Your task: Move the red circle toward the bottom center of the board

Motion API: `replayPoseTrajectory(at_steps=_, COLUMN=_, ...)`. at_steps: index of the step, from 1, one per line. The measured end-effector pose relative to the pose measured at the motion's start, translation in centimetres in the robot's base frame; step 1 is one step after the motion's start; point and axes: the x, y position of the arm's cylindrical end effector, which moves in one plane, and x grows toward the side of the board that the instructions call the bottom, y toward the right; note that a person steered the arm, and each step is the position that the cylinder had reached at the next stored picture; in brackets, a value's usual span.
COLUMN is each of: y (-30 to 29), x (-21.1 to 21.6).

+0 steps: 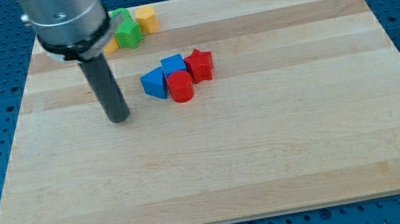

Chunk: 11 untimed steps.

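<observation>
The red circle (pixel 180 87) is a short red cylinder a little above the board's middle. It touches a blue triangle (pixel 153 83) on its left, a blue cube (pixel 173 65) above it and a red star (pixel 199 65) at its upper right. My tip (pixel 120 118) rests on the wooden board (pixel 226 173), to the left of this cluster and slightly lower than the red circle, with a gap between the tip and the blue triangle.
At the view's top, a green star-like block (pixel 128 33), a second green block (pixel 119 16), a yellow block (pixel 147 18) and a part-hidden yellow block (pixel 111 45) sit close together beside the arm's body. Blue perforated table surrounds the board.
</observation>
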Motion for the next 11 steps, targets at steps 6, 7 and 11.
replayPoseTrajectory(at_steps=6, y=21.1, x=0.6)
replayPoseTrajectory(at_steps=7, y=19.2, x=-0.9)
replayPoseTrajectory(at_steps=11, y=16.0, x=9.0)
